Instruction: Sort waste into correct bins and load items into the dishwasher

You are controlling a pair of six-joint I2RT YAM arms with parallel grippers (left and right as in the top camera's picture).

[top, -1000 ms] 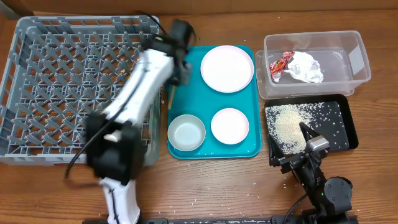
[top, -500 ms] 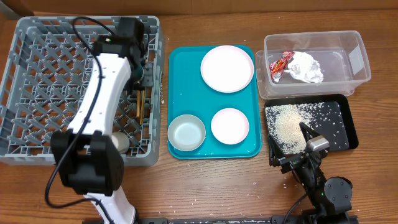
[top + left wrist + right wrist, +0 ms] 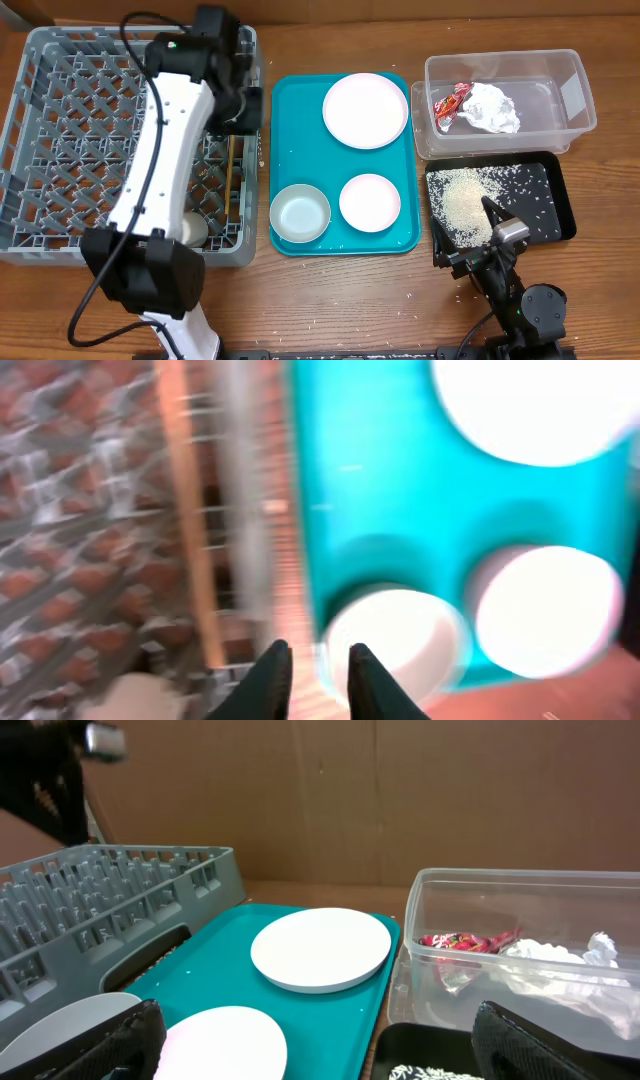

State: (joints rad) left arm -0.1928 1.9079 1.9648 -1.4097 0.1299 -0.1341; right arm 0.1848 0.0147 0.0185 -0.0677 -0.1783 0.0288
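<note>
Pulling back from the grey rack [image 3: 60, 150] after letting go of the chopsticks [image 3: 230, 180]. Carried off the teal tray [image 3: 300, 120] a second ago, held above the rack's right side half a second ago, now lying lengthwise just inside its right wall, free of the left pincer [image 3: 318, 682]. Means another load done, alongside the small white cup [image 3: 193, 231] already in the rack's near right corner. Left to load, by the look of it: pink-white plate [image 3: 365, 110], small white bowl [image 3: 369, 202] and pale grey bowl [image 3: 300, 213], all unmoved on the teal tray. Waste side looks finished: red wrapper [image 3: 450, 102] and paper wad [image 3: 493, 107] in the clear tub [image 3: 575, 100], rice [image 3: 462, 203] spread in the black tray [image 3: 555, 215], with a few stray grains on the table [image 3: 330, 290] nearby.

Judging by the blurred wrist view, left pincer parted only narrowly, nothing between the tips, touching nothing, hanging over the rack's right edge beside the tray. Right pincer [image 3: 465, 235] spread wide and empty, parked by the near side of the black tray.
</note>
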